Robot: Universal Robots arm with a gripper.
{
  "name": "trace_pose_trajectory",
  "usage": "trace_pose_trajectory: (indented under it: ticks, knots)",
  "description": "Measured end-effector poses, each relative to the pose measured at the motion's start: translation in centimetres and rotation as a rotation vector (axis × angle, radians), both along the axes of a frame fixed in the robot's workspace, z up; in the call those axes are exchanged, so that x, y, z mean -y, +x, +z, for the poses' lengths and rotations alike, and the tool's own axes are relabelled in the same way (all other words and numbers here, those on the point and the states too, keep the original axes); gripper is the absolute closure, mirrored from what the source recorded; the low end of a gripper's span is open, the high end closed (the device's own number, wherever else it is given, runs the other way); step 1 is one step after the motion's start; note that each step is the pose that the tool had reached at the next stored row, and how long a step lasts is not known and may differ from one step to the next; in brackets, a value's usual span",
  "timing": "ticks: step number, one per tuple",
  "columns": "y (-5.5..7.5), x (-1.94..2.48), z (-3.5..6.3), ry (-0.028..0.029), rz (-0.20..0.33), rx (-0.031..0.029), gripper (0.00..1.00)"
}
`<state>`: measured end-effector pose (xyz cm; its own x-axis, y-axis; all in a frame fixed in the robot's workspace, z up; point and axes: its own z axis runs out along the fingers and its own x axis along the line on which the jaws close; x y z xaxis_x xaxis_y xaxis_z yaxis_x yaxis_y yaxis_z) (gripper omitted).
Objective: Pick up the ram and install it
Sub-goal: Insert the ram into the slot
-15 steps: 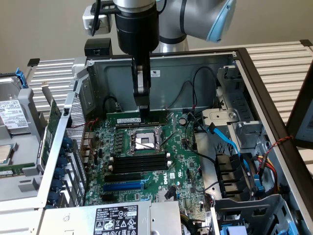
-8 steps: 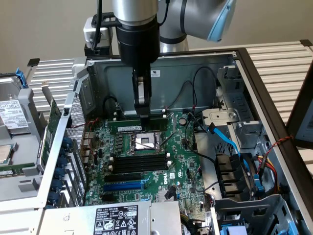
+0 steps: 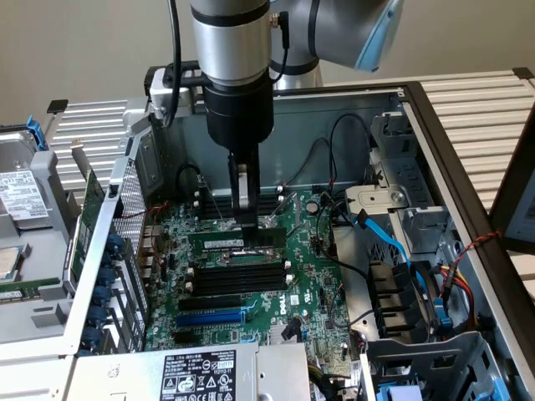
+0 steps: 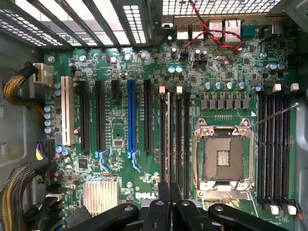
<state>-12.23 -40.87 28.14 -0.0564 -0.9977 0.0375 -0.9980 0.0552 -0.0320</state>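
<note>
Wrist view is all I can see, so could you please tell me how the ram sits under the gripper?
Observer: In the exterior view, the ram stands on edge beside the empty black slots, with its pale label facing that camera.
Operator: Thank you. Where is the gripper along it?
Observer: The gripper points straight down, shut, near the ram's mid-length. I cannot tell whether it pinches the ram or only touches its upper edge.
Operator: Is anything loose nearby?
Observer: A blue cable runs down the exterior view's right side, well apart from the gripper.
</note>
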Motion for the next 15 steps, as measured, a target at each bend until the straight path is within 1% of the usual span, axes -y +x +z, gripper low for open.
trace_pose_trajectory:
  ticks: [1, 2, 4, 6, 9, 15]
  knots:
    - [0.0, -0.11, -0.5, -0.0107, 0.0, 0.0002, 0.88]
    - [0.0, -0.13, -1.11, -0.0104, 0.0, 0.0003, 0.88]
    - [0.0, -0.13, -1.46, -0.0101, 0.0, 0.0002, 0.88]
    - [0.0, -0.13, -1.83, -0.0082, 0.0, 0.0002, 0.88]
    - [0.0, -0.13, -2.04, -0.0054, 0.0, 0.0002, 0.88]
    - [0.0, -0.16, -2.32, -0.0051, 0.005, 0.0002, 0.88]
